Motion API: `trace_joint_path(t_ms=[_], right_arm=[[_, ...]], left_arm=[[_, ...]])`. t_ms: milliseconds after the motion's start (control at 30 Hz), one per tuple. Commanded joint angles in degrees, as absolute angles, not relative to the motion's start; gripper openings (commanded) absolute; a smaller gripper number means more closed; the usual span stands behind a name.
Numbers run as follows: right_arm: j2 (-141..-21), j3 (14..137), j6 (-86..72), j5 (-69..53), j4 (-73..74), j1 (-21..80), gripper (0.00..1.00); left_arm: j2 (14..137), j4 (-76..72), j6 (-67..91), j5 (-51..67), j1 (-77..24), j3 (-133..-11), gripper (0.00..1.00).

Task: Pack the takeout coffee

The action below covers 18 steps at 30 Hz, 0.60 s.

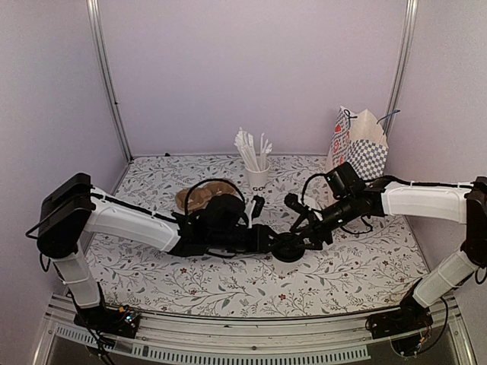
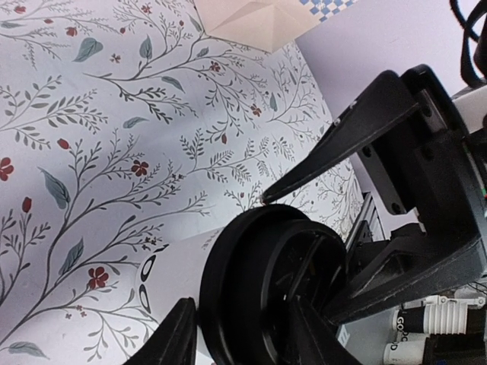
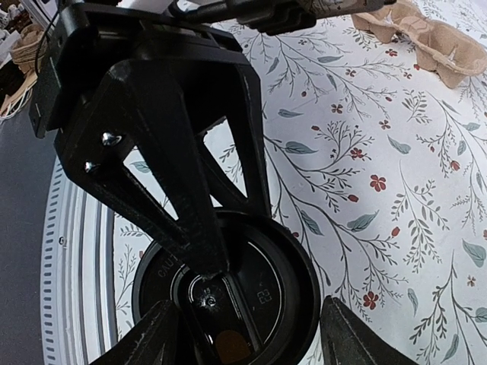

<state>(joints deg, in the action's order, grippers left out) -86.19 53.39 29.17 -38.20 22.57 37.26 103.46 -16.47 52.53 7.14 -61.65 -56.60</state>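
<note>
The takeout coffee (image 1: 288, 247), a white cup with dark lettering and a black lid, stands upright mid-table between both arms. My left gripper (image 1: 280, 242) reaches it from the left. In the left wrist view it (image 2: 243, 334) is part open at the lid (image 2: 259, 289), one finger outside the rim and one on the lid's top. My right gripper (image 1: 298, 242) comes from the right. In the right wrist view its open fingers (image 3: 255, 338) flank the lid (image 3: 297, 281), with a gap on the right side. The left gripper's fingers (image 3: 190, 190) cross above the lid there.
A white cup with straws (image 1: 257, 176) stands behind the coffee. A brown pulp carrier (image 1: 194, 199) lies back left, behind my left arm. A paper bag (image 1: 358, 141) with a checked pattern stands at the back right by the wall. The table's metal front rail (image 1: 228, 338) runs below.
</note>
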Motion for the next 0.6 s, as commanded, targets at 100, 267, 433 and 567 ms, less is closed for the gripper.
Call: trace_joint_path(t_ms=[100, 267, 433, 567], right_arm=[[-85.4, 52.0, 30.9, -37.4, 27.6, 37.3, 0.76], [-81.4, 53.8, 30.5, -39.5, 28.7, 37.1, 0.84], [-77.9, 54.9, 30.8, -40.6, 29.8, 36.4, 0.88], [-76.4, 55.7, 31.0, -40.2, 30.8, 35.3, 0.89]], left_arm=[[103.0, -11.4, 49.4, 6.7, -60.9, -54.5, 0.50], [100.4, -10.9, 44.2, 5.8, -61.1, -58.6, 0.54], [98.2, -9.0, 40.2, 3.4, -61.1, -61.7, 0.60], [97.5, -5.4, 36.9, 1.9, -61.2, -64.0, 0.62]])
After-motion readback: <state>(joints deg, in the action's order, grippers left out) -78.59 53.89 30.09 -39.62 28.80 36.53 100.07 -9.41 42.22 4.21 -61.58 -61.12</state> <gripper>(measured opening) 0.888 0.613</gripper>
